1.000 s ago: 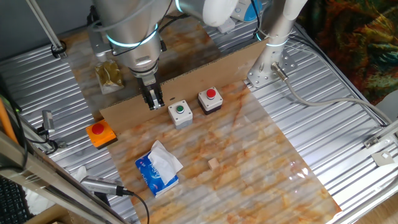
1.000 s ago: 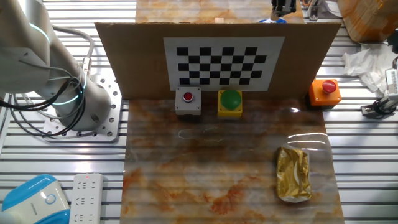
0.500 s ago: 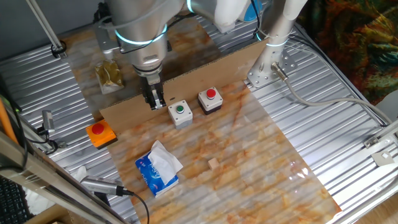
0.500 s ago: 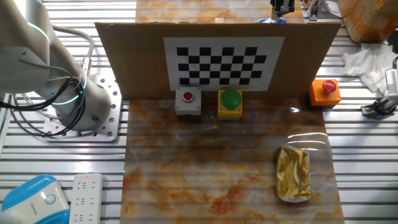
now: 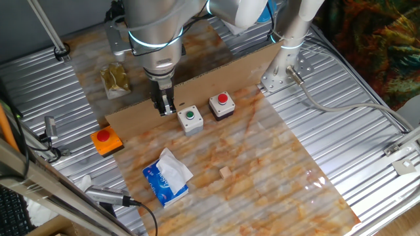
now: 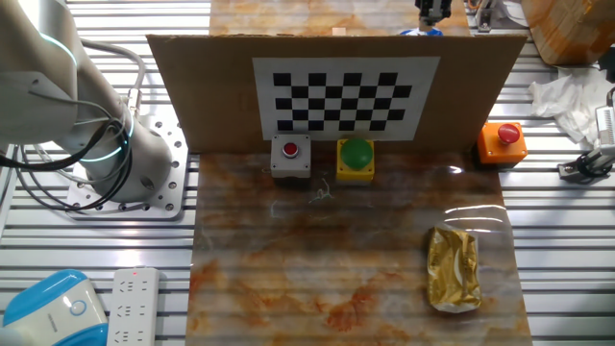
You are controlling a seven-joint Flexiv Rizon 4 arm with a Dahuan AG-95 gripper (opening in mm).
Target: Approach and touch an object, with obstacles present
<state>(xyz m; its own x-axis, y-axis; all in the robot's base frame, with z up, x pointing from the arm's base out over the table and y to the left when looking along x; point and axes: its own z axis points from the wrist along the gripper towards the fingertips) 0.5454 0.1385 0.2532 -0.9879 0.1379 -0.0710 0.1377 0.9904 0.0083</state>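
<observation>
In one fixed view the gripper (image 5: 164, 108) hangs over the cardboard wall's (image 5: 216, 72) top edge, just left of the green button box (image 5: 190, 119); its fingers appear pressed together, closed on nothing. The other fixed view cuts it off at the frame top. The tissue pack (image 5: 167, 177) shows tissue protruding.

It was a robotics lab: a marble-patterned board (image 5: 275, 170) lay on a ribbed aluminium bench (image 5: 367, 98), a checkerboard calibration target (image 6: 344, 94) was fixed to a cardboard wall (image 6: 192, 86), and push-button boxes (image 6: 290, 158) stood mid-frame.
</observation>
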